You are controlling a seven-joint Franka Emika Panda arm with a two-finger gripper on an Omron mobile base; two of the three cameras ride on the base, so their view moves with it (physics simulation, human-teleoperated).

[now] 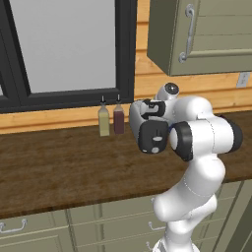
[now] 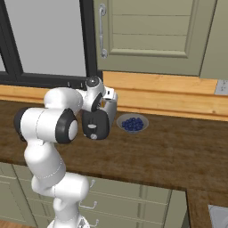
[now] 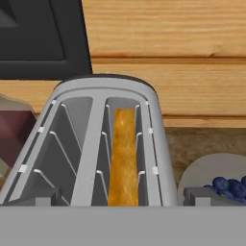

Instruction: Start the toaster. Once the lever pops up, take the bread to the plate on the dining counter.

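Bottles and bowl beside toaster (image 3: 96,144)

In both base views the white arm covers most of the toaster (image 1: 150,133), leaving its black end panel and a strip of silver body. On that panel the lever (image 1: 156,138) is too small to place along its slot. In the hand view the toaster's near end is cut off at the bottom, and the bread (image 3: 122,158) shows just its top crust edge in the right slot. The bowl of blueberries (image 3: 216,178) runs off the right edge; the dark red bottle (image 3: 14,132), probably the same one beside the toaster, is cropped at left.
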